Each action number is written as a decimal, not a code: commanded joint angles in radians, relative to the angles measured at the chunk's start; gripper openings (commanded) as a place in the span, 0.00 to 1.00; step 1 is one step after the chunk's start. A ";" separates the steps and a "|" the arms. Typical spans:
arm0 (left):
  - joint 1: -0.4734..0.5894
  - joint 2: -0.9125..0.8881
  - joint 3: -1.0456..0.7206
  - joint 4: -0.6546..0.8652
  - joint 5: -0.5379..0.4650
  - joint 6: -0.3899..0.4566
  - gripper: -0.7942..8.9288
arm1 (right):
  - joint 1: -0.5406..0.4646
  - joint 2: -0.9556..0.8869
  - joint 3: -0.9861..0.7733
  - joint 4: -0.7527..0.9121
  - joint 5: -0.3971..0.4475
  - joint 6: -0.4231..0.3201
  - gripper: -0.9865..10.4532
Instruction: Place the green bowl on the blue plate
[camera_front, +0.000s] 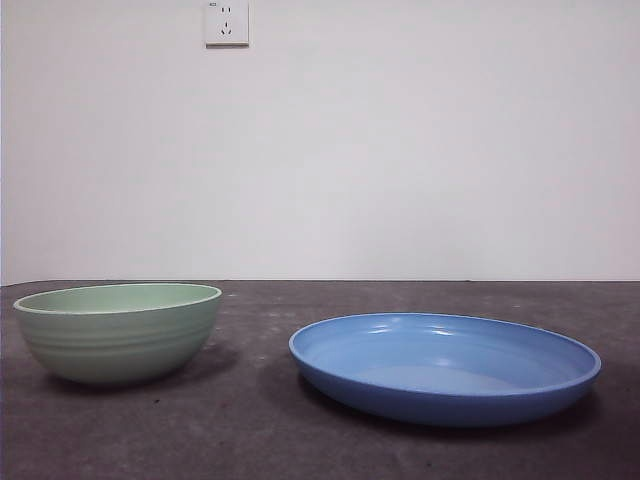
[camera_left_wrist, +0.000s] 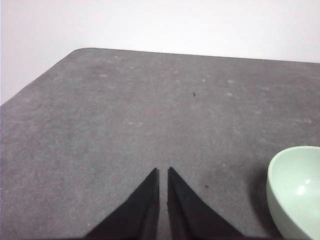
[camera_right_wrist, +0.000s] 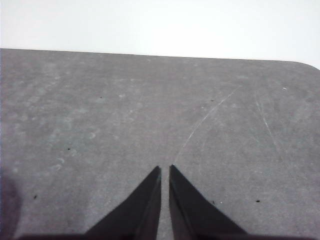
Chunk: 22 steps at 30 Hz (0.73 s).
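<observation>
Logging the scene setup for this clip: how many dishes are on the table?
2. The green bowl stands on the left of the front view; the blue plate lies to its right, apart from it. Nothing is stacked, and neither dish hides another.

Setting: bare robot test bench, lab-type room.
Dark grey matte tabletop (camera_front: 300, 440), scuffed and flecked, with a rounded far corner in each wrist view; plain white wall (camera_front: 400, 150) right behind the table's far edge; one white wall socket (camera_front: 227, 22) high on the wall, left of centre. Furnishing limited to two props well apart on the table: green bowl (camera_front: 118, 332) left, blue plate (camera_front: 445, 367) right. No household clutter or décor visible.
</observation>
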 joint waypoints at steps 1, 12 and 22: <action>0.002 -0.001 -0.020 0.029 -0.005 -0.022 0.10 | 0.000 -0.003 -0.006 0.027 -0.018 0.074 0.11; -0.019 0.035 0.074 0.013 0.034 -0.153 0.10 | 0.001 0.003 0.089 0.003 -0.074 0.250 0.10; -0.048 0.251 0.328 0.013 0.112 -0.193 0.10 | 0.000 0.148 0.363 -0.136 -0.242 0.327 0.10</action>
